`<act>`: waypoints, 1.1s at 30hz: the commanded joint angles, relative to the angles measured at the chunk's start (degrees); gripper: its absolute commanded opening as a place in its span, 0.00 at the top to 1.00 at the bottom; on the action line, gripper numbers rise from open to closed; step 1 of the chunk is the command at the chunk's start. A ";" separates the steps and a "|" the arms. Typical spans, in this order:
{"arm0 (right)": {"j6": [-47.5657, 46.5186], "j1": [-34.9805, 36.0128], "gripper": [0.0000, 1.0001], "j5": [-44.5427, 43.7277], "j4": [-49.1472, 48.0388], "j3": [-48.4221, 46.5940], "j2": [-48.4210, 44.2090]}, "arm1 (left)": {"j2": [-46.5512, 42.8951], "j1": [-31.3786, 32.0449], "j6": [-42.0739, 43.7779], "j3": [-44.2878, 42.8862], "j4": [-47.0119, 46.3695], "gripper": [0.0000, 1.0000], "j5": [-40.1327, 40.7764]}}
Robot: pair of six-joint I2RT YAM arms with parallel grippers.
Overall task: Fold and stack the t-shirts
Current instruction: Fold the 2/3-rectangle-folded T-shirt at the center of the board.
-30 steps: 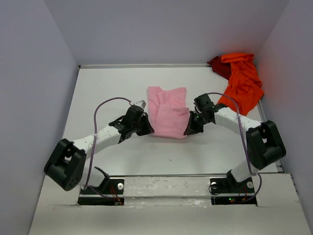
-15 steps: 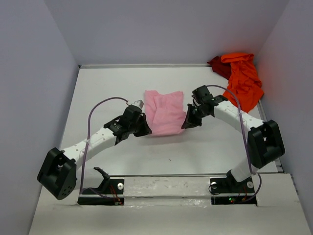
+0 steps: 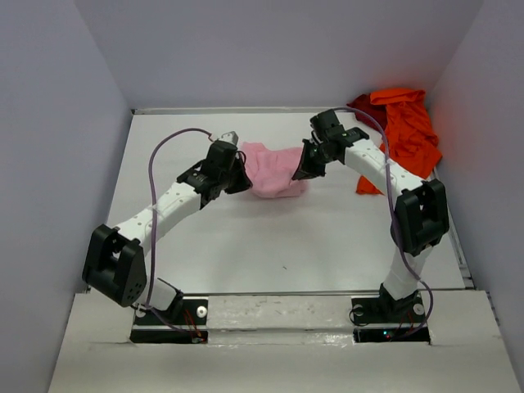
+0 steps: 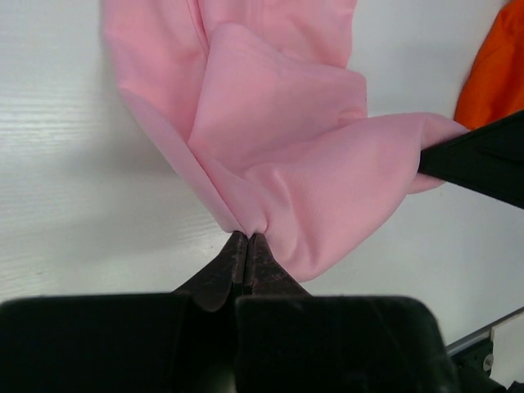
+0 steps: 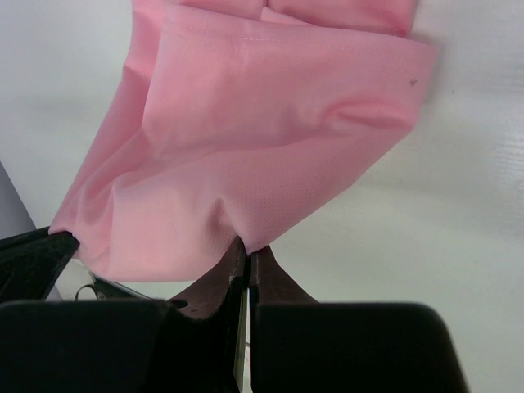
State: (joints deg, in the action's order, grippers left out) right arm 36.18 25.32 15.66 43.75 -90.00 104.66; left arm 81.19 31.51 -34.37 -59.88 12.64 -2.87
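A pink t-shirt [image 3: 274, 168] lies partly folded in the middle of the white table, its near edge lifted and doubled back toward the far side. My left gripper [image 3: 242, 173] is shut on its left corner; in the left wrist view the pink t-shirt [image 4: 278, 139] bunches at my left gripper [image 4: 246, 237]. My right gripper [image 3: 300, 167] is shut on the right corner; in the right wrist view the pink t-shirt [image 5: 262, 131] hangs from my right gripper [image 5: 248, 246]. An orange t-shirt [image 3: 405, 135] lies crumpled at the back right.
A dark red garment [image 3: 366, 108] sits under the orange one in the back right corner. Grey walls enclose the table [image 3: 270, 246] on the left, back and right.
Both grippers have carried the near edge of the pink t-shirt away from me toward the back of the table, folding it over itself. The shirt now looks shorter and bunched.
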 commanded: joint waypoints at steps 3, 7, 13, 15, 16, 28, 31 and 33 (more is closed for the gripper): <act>-1.20 0.08 1.00 -2.30 2.83 -7.30 -0.07 | 0.64 -2.76 2.64 -6.12 0.71 1.00 0.59; -1.03 0.08 1.00 -2.48 3.19 -2.05 -4.27 | -1.72 -2.85 2.56 -4.04 1.16 1.00 0.42; -0.59 0.08 1.00 0.33 2.31 9.54 -11.75 | -7.69 -2.68 0.97 4.57 1.24 1.00 -1.95; 0.02 0.08 1.00 1.65 2.13 14.20 -14.57 | -9.55 -2.42 -0.34 7.65 1.77 1.00 -2.57; 0.20 0.08 1.00 1.65 2.13 15.71 -15.53 | -10.51 -2.33 -0.78 8.71 1.86 1.00 -2.57; 0.29 0.08 1.00 1.40 4.33 23.21 -23.72 | -20.63 0.57 -4.04 15.67 3.44 1.00 -2.05; 0.38 0.08 1.00 -0.28 4.33 18.64 -20.66 | -16.70 0.49 -2.37 12.17 2.83 1.00 -0.39; 0.12 0.08 1.00 -2.38 3.89 14.09 -18.63 | -14.23 -0.04 -0.80 9.62 2.47 1.00 0.41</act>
State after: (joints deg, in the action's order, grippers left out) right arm 37.43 25.71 18.46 46.65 -69.04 83.83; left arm 64.07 32.64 -38.24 -45.47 14.76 -6.76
